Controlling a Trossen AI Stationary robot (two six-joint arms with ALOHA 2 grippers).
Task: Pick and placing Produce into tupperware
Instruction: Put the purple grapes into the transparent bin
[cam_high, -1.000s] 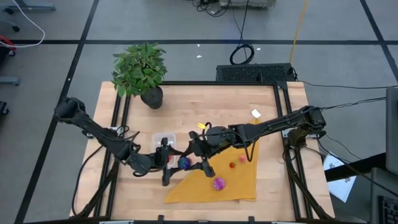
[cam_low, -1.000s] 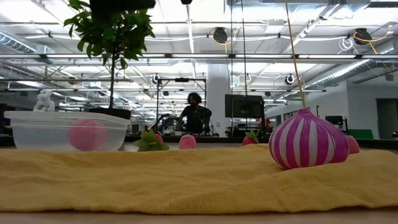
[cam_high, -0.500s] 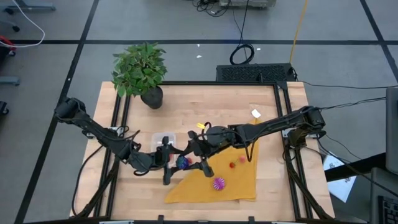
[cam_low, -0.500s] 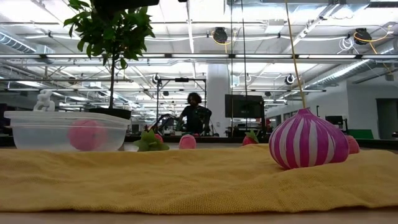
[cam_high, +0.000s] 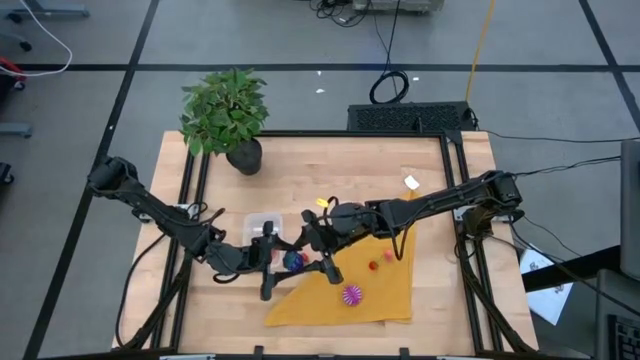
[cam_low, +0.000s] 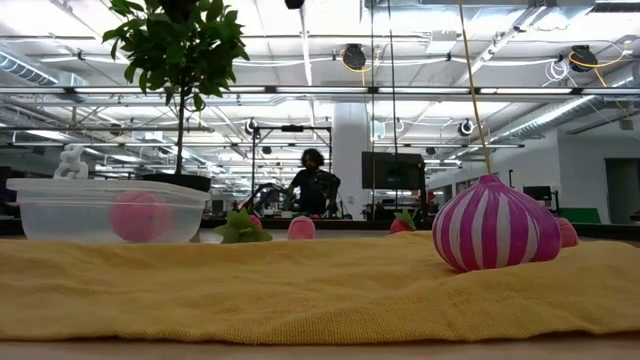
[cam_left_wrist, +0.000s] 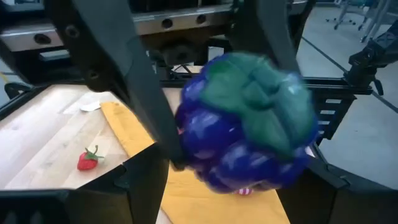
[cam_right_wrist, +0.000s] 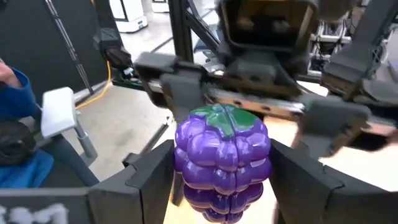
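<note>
A purple toy grape bunch (cam_high: 294, 262) with a green top hangs over the table's middle, between my two grippers. My right gripper (cam_high: 308, 255) reaches in from the table's right and is shut on it. My left gripper (cam_high: 273, 263) comes from the left and is open, its fingers (cam_right_wrist: 177, 87) wide on either side of the grapes. The clear tupperware (cam_high: 264, 224) stands on the wood just beyond them, a pink piece (cam_low: 138, 216) inside. On the yellow cloth (cam_high: 370, 290) lie a magenta striped piece (cam_high: 351, 294) and small red pieces (cam_high: 375, 265). My right gripper pinches the grape bunch by its two sides (cam_right_wrist: 181, 163) between its two fingers (cam_right_wrist: 152, 180). The fingers come nearly level from the table's right. The bunch is lifted clear of the table, its green top (cam_right_wrist: 224, 118) toward my left gripper.
A potted green plant (cam_high: 226, 110) stands at the table's far left corner. A small strawberry (cam_left_wrist: 88, 159) lies on bare wood beside the cloth. A white scrap (cam_high: 411, 182) lies at the far right. Black rails (cam_high: 455, 200) frame the table. A person (cam_low: 314, 182) stands far off in the room.
</note>
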